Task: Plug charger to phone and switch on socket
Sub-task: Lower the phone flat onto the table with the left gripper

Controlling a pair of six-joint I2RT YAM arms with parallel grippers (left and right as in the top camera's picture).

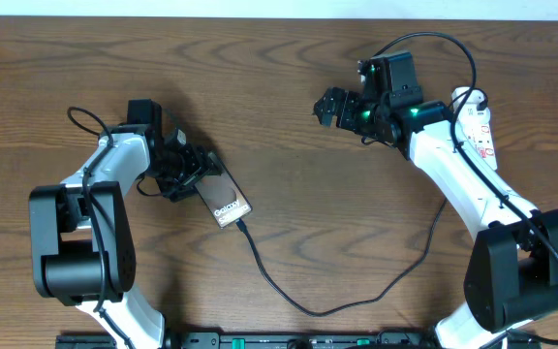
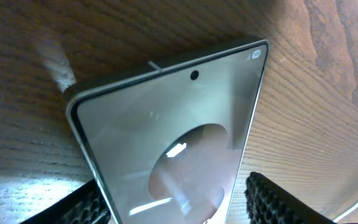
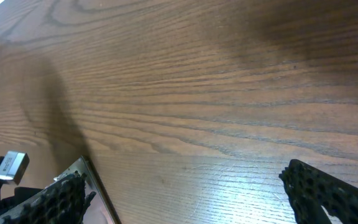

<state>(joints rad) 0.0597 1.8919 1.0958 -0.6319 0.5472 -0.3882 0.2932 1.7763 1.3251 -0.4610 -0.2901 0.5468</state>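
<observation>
One phone (image 1: pixel 223 199) lies left of centre on the wooden table (image 1: pixel 308 58). It is set at a slant, with the end bearing the white "Galaxy" lettering pointing toward the table's front edge. The left wrist view shows its glossy face (image 2: pixel 179 124) with a brownish oval mark.

The charger (image 1: pixel 308 308) meets the lettered end, where its plug tip (image 1: pixel 243 225) touches the phone's short edge; the overhead view is too small to show whether it is fully seated. From there the thin black cable dips toward the front edge, curves right and rises until it passes behind the right arm.

The left gripper (image 1: pixel 190 173) is at the phone's far end. Its ribbed black fingers (image 2: pixel 82 205) are opening beside the two long edges, letting go of the phone between them.

The socket (image 1: pixel 477 124), white with red markings, lies near the table's right edge, partly covered by the right arm; its switch cannot be made out. The right gripper (image 1: pixel 329 105) hangs over bare wood between the phone and the socket, well apart from both. Its fingers (image 3: pixel 328 193) are spread wide with nothing between them.
</observation>
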